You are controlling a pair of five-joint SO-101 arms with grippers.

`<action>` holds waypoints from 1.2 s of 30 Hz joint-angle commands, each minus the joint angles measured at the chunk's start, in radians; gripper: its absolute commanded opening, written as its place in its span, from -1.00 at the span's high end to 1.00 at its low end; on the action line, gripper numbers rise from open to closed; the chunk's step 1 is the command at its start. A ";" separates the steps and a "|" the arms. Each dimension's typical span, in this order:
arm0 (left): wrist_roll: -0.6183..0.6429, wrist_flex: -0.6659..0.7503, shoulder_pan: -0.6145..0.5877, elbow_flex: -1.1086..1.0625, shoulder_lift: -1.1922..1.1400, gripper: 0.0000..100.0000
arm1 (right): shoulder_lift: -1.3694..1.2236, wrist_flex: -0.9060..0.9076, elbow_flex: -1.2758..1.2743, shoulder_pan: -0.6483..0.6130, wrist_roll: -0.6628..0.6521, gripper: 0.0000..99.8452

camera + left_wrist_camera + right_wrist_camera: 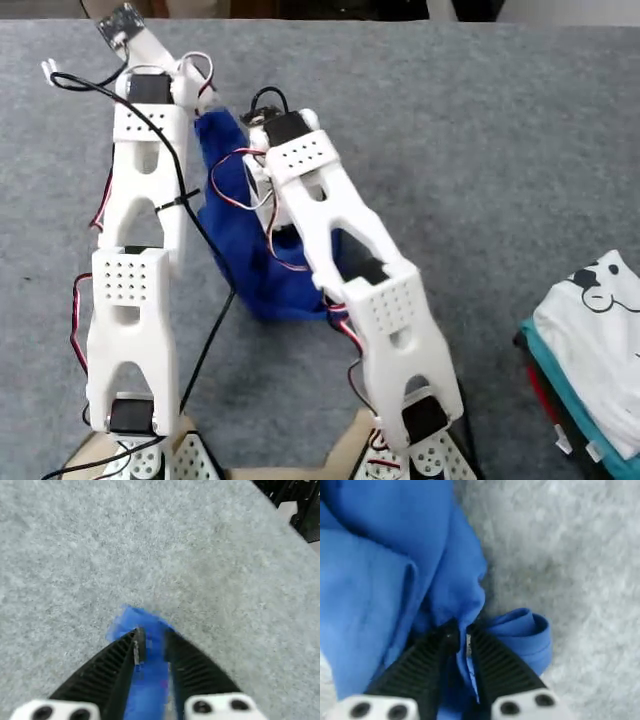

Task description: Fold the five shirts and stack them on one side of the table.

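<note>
A blue shirt (240, 235) hangs bunched between the two arms over the grey table, near the middle left. My left gripper (150, 642) is shut on an edge of the blue shirt (142, 622), held above the carpet. My right gripper (461, 637) is shut on a fold of the blue shirt (395, 555), with cloth draped around its fingers. In the high view the left arm (140, 200) reaches to the far left and the right arm (340, 260) lies across the shirt.
A stack of folded shirts (595, 350) with a white one on top lies at the right edge of the table. The grey carpeted table (480, 150) stretches bare across the far right. Cables (215, 310) trail between the arms.
</note>
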State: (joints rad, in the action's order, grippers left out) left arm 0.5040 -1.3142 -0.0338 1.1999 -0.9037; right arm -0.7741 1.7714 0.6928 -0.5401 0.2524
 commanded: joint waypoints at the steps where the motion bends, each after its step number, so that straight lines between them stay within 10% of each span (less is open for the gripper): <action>1: -0.008 -0.063 0.005 0.107 0.015 0.62 | 0.176 0.014 -0.061 -0.015 0.046 0.89; 8: -0.011 -0.210 -0.043 0.207 0.019 0.54 | 0.380 0.005 -0.085 0.010 0.054 0.43; 18: -0.224 -0.451 -0.373 0.358 0.038 0.55 | 0.191 -0.273 0.107 0.028 0.000 0.41; 32: -0.376 -0.445 -0.450 -0.428 0.463 0.55 | -0.472 -0.428 0.723 -0.117 0.009 0.43; 36: -0.377 -0.443 -0.456 -0.614 0.567 0.55 | -0.579 -0.414 0.799 -0.087 0.009 0.75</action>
State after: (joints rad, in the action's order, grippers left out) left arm 0.1343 -1.7515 -0.4833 0.6920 -0.4511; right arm -1.3172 1.3587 1.4032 -0.6429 0.2631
